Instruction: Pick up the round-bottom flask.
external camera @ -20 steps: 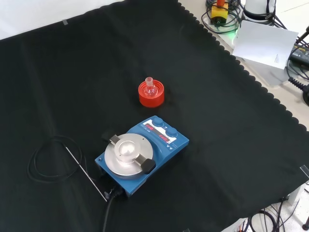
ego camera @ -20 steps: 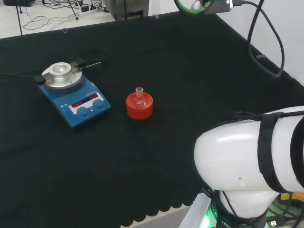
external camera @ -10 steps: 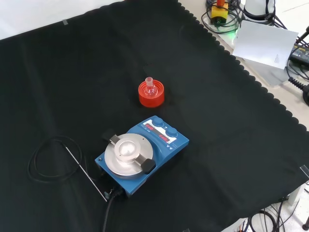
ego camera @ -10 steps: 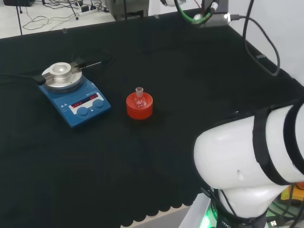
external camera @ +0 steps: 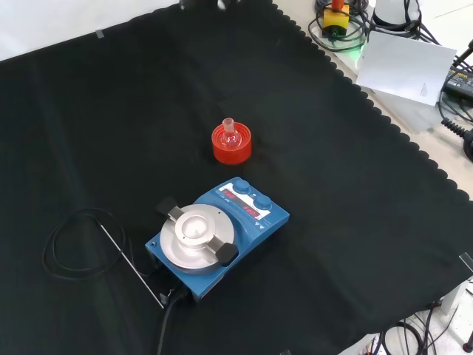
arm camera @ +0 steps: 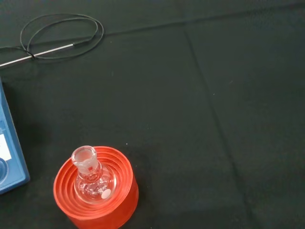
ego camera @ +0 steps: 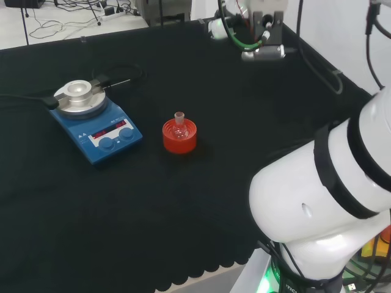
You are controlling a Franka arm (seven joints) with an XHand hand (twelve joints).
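Note:
A small clear round-bottom flask (ego camera: pixel 179 126) stands upright, neck up, in a red ribbed ring stand (ego camera: pixel 179 140) near the middle of the black cloth. The front view has the flask (external camera: pixel 230 134) and its stand (external camera: pixel 231 149) just beyond the blue stirrer. Seen from the wrist, the flask (arm camera: pixel 92 179) sits in the stand (arm camera: pixel 100 212) with nothing touching it. The arm's wrist end (ego camera: pixel 261 27), hung with cables, hovers high at the head view's top, far to the right of and beyond the flask. I cannot make out the hand's state.
A blue hotplate stirrer (ego camera: pixel 95 125) with a round metal top (external camera: pixel 197 233) stands left of the flask in the head view. Its thin probe and coiled black wire (external camera: pixel 81 244) lie on the cloth beside it. The arm's big white link (ego camera: pixel 324 201) stands at the head view's lower right.
The arm's wrist end has come down and leftward into the head view's top, and the big white link has tilted. The flask, stand and stirrer have not moved.

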